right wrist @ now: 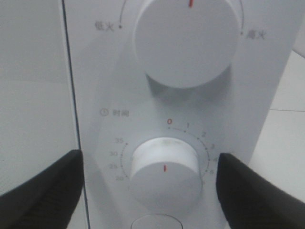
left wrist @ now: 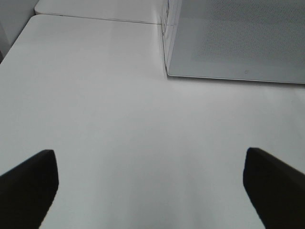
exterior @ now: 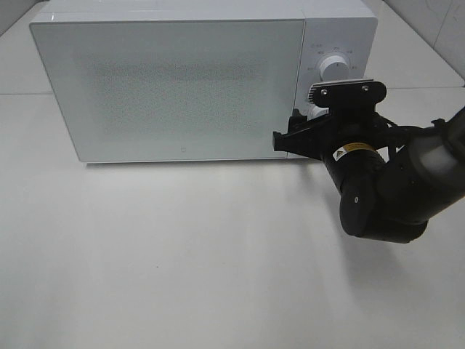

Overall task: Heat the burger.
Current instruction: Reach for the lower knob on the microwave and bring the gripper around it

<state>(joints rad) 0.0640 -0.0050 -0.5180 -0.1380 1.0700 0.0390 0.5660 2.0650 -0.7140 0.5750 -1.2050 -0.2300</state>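
Observation:
The burger is out of view. A white microwave point(exterior: 174, 80) stands at the back of the table with its door point(exterior: 171, 87) shut. My right gripper point(exterior: 316, 116) is up against the control panel. In the right wrist view it point(right wrist: 152, 186) is open, one dark finger point(right wrist: 43, 191) on each side of the timer knob point(right wrist: 164, 174), with a gap to the knob on both sides. The power knob point(right wrist: 188, 40) sits above the timer knob. My left gripper point(left wrist: 150, 191) is open over bare table, nothing between its fingers point(left wrist: 28, 186).
The white tabletop point(exterior: 182, 247) stretches in front of the microwave. In the left wrist view the microwave's front corner point(left wrist: 169, 71) stands ahead. The right arm's black body point(exterior: 392, 189) hangs over the table's right side. More of the tabletop is behind.

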